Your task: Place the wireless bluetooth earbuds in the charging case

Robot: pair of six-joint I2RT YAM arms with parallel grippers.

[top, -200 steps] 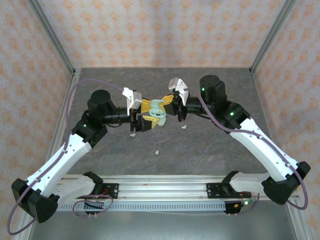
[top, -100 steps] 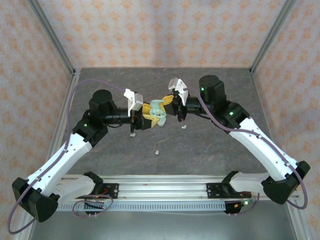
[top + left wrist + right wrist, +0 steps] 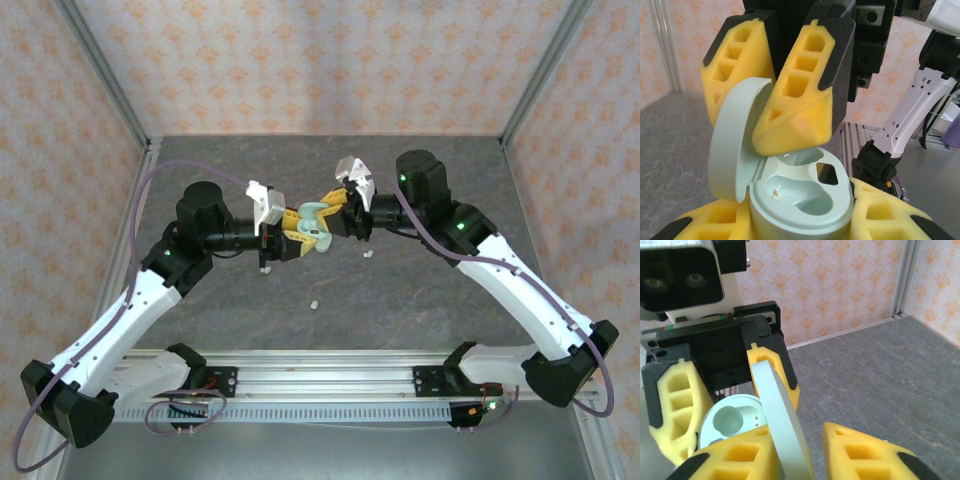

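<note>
A pale mint charging case (image 3: 313, 218) hangs above the middle of the table with its lid up. My left gripper (image 3: 300, 232) is shut on the case's base (image 3: 800, 200), yellow fingers (image 3: 890, 215) on either side. Both sockets in the base look empty. The raised lid (image 3: 780, 415) stands between the fingers of my right gripper (image 3: 805, 455), which is open: the lid leans on one finger and a gap shows to the other. Small pale earbuds lie on the table: one (image 3: 367, 254) right of the case, one (image 3: 314, 303) nearer me, one (image 3: 265, 268) under the left wrist.
The grey table (image 3: 430, 290) is walled by patterned panels at the back and sides, with metal posts (image 3: 540, 75) at the corners. An aluminium rail (image 3: 320, 375) carrying both arm bases runs along the near edge.
The left gripper's fingers have closed onto the case's base. The right gripper's fingers, earlier pinched on the lid, have spread apart. The case has shifted slightly left.
</note>
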